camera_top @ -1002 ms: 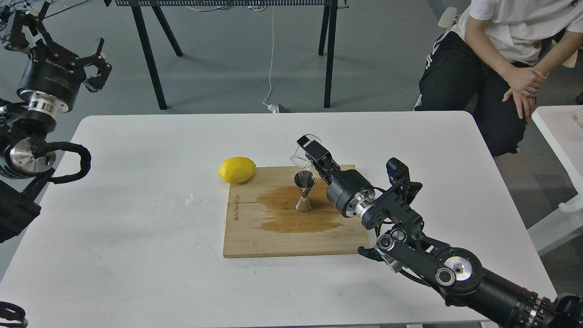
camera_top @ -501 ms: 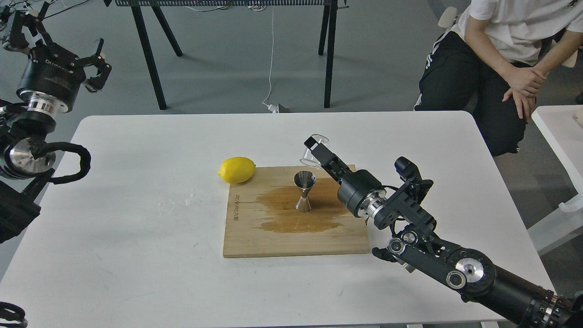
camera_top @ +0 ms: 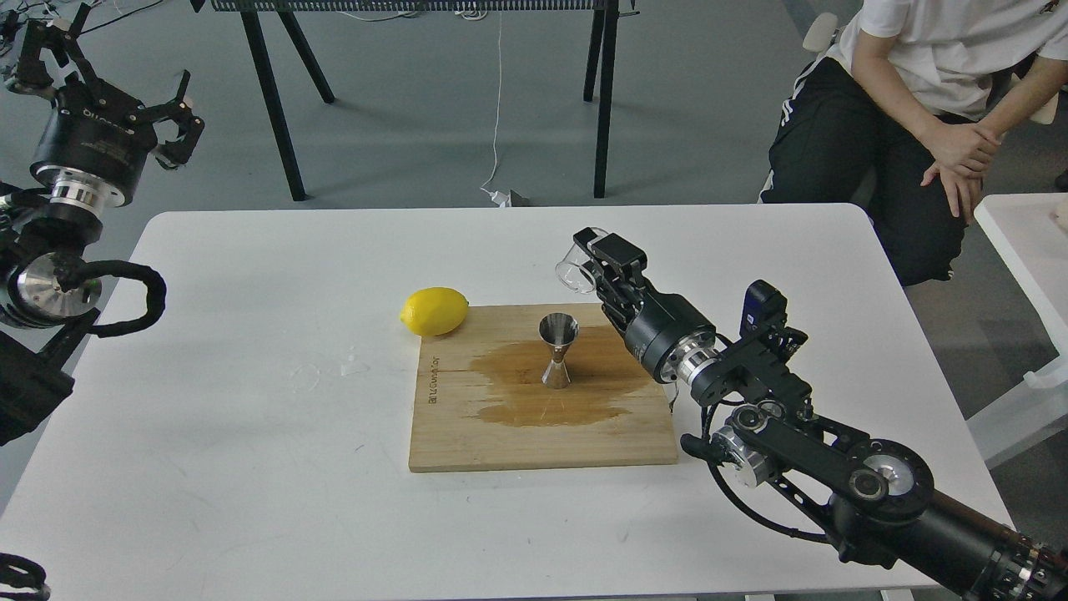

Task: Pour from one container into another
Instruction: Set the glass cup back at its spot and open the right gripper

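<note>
Head view shows your right pincer [camera_top: 599,265] clamped on the cup [camera_top: 577,265], tipped sideways so its mouth faces left. Below-left stands the jigger [camera_top: 557,351], upright to receive; your left pincer [camera_top: 171,113] hangs spread, well clear.

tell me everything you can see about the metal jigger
The jigger is shiny steel, an hourglass of two cones joined at a narrow waist. It stands upright, open mouth up, on the wooden board, in the middle of a brown wet stain. Nothing grips it; the right claw holds the glass cup above and to its right.
</note>
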You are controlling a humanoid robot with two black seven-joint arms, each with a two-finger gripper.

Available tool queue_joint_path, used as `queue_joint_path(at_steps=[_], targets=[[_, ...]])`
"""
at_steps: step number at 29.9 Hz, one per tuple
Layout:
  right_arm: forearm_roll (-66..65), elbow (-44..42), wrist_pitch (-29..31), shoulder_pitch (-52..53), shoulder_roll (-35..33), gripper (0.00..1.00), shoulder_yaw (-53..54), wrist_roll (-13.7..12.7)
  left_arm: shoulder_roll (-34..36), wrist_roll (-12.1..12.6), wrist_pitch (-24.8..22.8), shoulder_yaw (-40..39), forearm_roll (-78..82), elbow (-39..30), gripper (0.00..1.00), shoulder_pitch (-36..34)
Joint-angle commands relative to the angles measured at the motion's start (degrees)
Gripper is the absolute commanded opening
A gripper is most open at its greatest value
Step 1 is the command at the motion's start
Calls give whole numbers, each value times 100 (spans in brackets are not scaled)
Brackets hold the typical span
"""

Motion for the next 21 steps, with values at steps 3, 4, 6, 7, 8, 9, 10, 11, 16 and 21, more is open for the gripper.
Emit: queue_joint_path(at_steps=[3, 4, 6, 7, 8, 9, 10, 11, 16, 21], targets=[[1679, 574, 162, -326, -388, 20, 639, -100, 8, 0, -8, 0, -2, 0, 100, 0], [2004, 645, 241, -405, -485, 20, 798, -109, 9, 0, -8, 0, -2, 0, 100, 9], [2620, 654, 478, -554, -608, 20, 1140, -127, 9, 0, -8, 0, 7, 0, 100, 44], [2927, 646, 619, -616, -635, 20, 1316, -171, 9, 0, -8, 0, 7, 0, 100, 61], [3313, 628, 794, -739, -644, 20, 1518, -232, 9, 0, -8, 9, 7, 0, 100, 79], [3622, 619, 952, -888, -644, 20, 1685, -276, 0, 0, -8, 0, 7, 0, 100, 88], [3903, 610, 1145, -1081, -644, 20, 1870, -294, 0, 0, -8, 9, -2, 0, 100, 88], [4071, 602, 1313, -1257, -644, 20, 2028, -294, 0, 0, -8, 9, -2, 0, 100, 97], [4905, 505, 1911, -2241, -583, 20, 2626, -311, -9, -8, -175, 0, -2, -9, 100, 202], [6102, -118, 2456, -2541, -565, 20, 2706, -338, -53, 18, -140, -9, -2, -9, 100, 193]])
